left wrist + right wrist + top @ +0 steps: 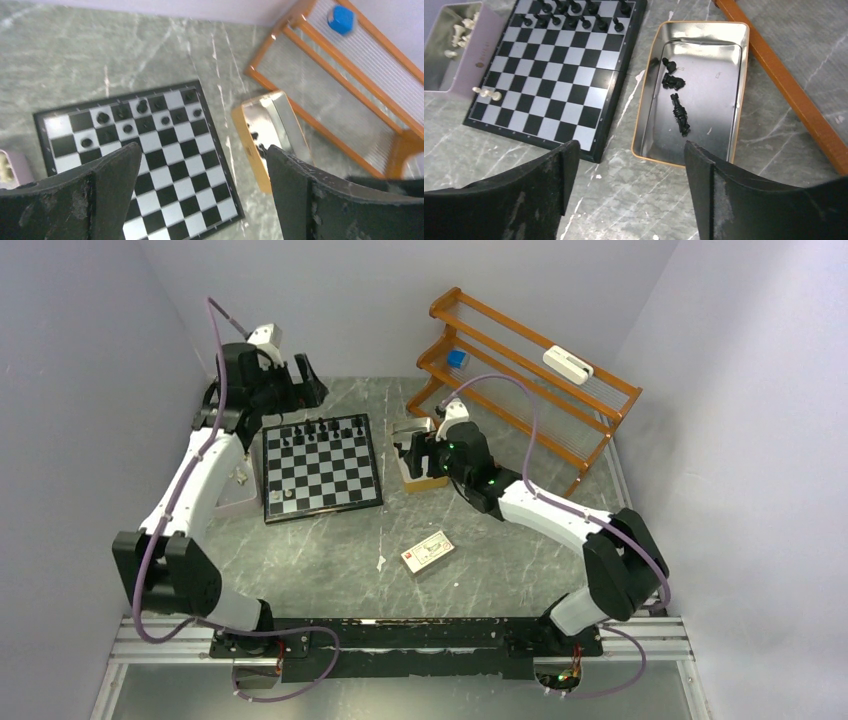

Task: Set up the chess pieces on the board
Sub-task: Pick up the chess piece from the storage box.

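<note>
Chess pieces [569,20] on board [554,85]; left gripper [202,150], right gripper [630,146] open; lilac box [480,50] print illegible

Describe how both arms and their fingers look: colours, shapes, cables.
Both the left arm and right arm have white links joined by bulky black joints, with a lilac cable looping along each. Small green lights glow near the right wrist. The left fingers and right fingers are broad, matte black wedges, scuffed pale along their edges.
</note>
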Tool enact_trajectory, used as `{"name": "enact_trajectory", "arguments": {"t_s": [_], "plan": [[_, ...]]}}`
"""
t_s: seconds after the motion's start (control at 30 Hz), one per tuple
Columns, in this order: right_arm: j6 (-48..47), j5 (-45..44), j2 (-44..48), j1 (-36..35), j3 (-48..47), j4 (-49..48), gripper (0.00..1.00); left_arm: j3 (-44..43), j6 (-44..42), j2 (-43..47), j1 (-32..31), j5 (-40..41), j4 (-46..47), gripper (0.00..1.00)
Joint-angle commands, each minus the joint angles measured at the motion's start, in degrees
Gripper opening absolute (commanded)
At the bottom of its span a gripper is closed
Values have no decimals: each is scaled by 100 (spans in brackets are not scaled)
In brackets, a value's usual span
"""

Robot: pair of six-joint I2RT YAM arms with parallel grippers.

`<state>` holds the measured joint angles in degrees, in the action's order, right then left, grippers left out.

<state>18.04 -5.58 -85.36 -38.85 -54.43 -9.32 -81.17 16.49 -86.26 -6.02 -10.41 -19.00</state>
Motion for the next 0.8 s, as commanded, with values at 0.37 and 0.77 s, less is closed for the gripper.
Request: {"name": "enact_trajectory", "arguments": {"t_s": [0.37,0.77], "plan": [[-979,403,-1135,207,-812,115,49,2311,434,1225,373,-544,-238,100],[-1602,514,-2259,308,-1615,569,50,2581,-135,1265,357,-1381,-169,95]]}}
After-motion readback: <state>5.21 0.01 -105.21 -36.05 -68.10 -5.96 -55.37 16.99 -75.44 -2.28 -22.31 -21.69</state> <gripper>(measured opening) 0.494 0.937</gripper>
